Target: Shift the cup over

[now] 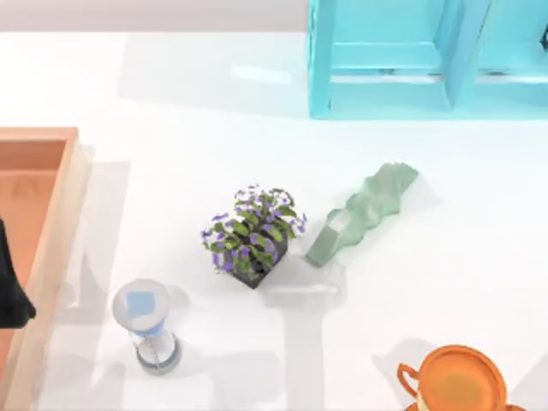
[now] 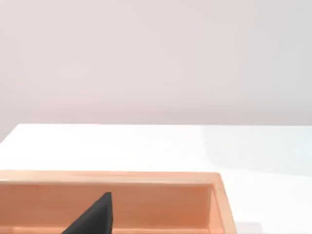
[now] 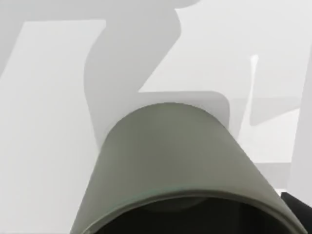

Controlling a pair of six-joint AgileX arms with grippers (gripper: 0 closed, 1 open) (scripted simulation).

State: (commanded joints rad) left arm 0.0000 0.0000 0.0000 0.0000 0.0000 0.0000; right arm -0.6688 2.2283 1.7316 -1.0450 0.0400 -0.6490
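Cup (image 1: 458,383) bottom right; hourglass (image 1: 149,329) bottom left (beside tray (image 1: 53,257)); plant (image 1: 253,234) between.

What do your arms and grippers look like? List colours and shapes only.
Left arm: matte black, plain, no markings or cables visible. Left gripper: a black pointed wedge. Right gripper: just a black edge.
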